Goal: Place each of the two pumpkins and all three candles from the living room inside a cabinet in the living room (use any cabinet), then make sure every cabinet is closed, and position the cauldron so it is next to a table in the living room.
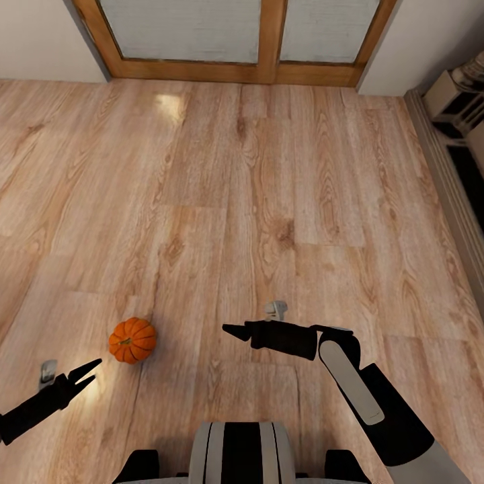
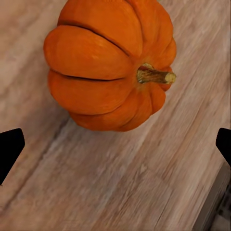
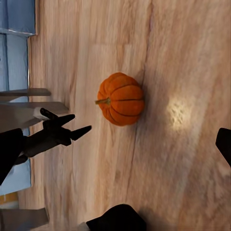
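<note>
One bright-orange ribbed pumpkin lies on the wood floor at lower left, its stem pointing sideways. My left gripper hovers just short of it, jaws open, nothing between them. The left wrist view shows the pumpkin close ahead of the spread fingertips, not between them. My right gripper hangs over bare floor to the pumpkin's right, a good hand's width off, and is open and empty. From the right wrist I see the pumpkin and the left gripper beside it. Candles, cabinet, cauldron and table are out of view.
A wood-framed glazed door spans the far wall. A low pale unit and a baseboard run along the right edge. Blue-grey furniture stands beyond the left arm. My own base is at the bottom. Open floor lies ahead.
</note>
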